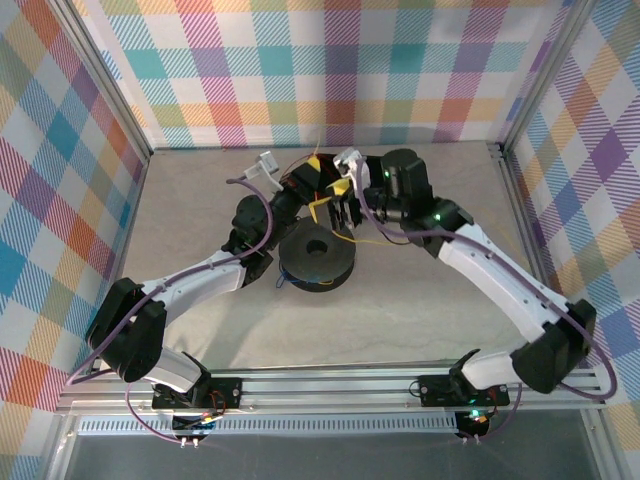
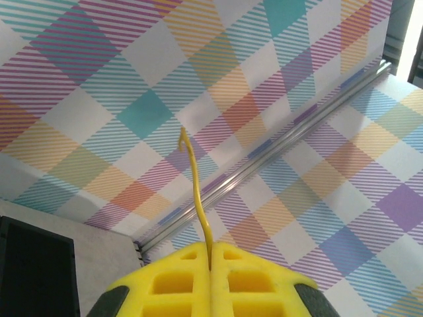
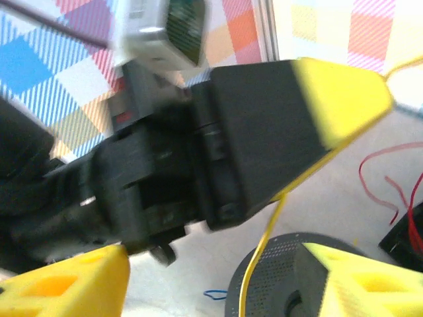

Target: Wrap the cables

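Note:
My left gripper [image 2: 211, 246] is shut on a yellow cable [image 2: 195, 188] whose free end sticks up past the yellow fingertips toward the plaid wall. In the top view the left gripper [image 1: 315, 164] is raised just behind the black spool [image 1: 317, 258]. My right gripper [image 3: 215, 257] is open, one yellow finger [image 3: 66, 284] at the lower left and the other at the lower right. The left gripper's black and yellow finger lies across the gap between them. The yellow cable [image 3: 261, 254] hangs from it down to the spool [image 3: 271, 277]. Red cables [image 3: 386, 178] loop loosely to the right.
A black block [image 2: 33, 271] sits at the lower left of the left wrist view. A short blue wire [image 3: 215, 294] lies on the table beside the spool. Plaid walls and a metal rail [image 2: 264, 165] enclose the back; both arms crowd the table's middle rear.

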{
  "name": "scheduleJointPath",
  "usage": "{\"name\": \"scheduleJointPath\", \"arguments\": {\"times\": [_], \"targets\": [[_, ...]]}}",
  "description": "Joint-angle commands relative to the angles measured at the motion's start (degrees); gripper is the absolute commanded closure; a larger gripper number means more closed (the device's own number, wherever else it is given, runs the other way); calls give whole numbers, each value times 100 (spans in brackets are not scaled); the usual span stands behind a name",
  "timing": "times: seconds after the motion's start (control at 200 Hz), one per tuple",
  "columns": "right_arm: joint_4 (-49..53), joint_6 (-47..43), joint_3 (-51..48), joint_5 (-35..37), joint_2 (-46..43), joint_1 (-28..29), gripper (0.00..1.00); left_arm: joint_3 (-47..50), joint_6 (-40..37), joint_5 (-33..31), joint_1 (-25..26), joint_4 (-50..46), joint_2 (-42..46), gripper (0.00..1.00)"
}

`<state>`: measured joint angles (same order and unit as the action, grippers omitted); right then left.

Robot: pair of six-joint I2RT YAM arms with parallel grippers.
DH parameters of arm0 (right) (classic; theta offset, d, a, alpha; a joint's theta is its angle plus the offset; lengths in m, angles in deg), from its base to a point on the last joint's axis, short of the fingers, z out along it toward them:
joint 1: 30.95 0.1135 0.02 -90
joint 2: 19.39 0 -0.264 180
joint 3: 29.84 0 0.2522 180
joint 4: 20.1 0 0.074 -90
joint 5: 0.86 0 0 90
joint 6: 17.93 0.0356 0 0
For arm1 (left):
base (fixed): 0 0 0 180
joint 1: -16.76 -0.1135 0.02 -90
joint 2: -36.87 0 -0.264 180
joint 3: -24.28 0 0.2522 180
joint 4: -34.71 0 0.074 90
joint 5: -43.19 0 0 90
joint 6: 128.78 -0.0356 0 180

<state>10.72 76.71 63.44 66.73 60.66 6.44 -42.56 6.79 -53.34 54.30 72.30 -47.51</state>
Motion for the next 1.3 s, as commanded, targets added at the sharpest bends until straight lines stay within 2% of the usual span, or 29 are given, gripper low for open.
{"name": "scheduleJointPath", "arguments": {"times": [0.0,0.07,0.22,0.285,0.31,0.45,0.705,0.765,0.835,0.965,1.065,1.11,1.18,1.295], "targets": [[736,471,312,-443,405,-82,41,-78,-119,-9,86,420,139,100],[700,493,346,-474,518,-82,51,-49,-118,-24,96,433,171,100],[761,494,442,-465,689,-83,59,-6,-85,-63,113,463,203,100],[840,481,508,-449,756,-83,72,1,-41,-53,113,512,203,100],[858,493,516,-427,778,-82,74,10,-24,-52,113,527,203,100],[950,502,553,-169,853,-83,68,67,49,-82,122,633,220,100],[1155,485,708,156,976,-84,67,106,65,-72,123,635,288,100],[1287,491,793,387,1019,-82,58,119,58,-75,122,635,307,100],[1340,484,820,472,1039,-82,57,126,57,-68,122,605,334,100],[1318,480,811,475,1039,-82,58,143,40,-79,122,569,374,100],[1268,511,810,376,1048,-82,68,158,41,-65,122,570,395,100],[1203,526,790,267,1039,-82,69,168,34,-65,120,569,404,100],[1059,570,738,90,1000,-82,68,191,31,-96,120,560,407,100],[935,616,731,-65,952,-82,58,202,41,-134,122,569,381,100]]}}
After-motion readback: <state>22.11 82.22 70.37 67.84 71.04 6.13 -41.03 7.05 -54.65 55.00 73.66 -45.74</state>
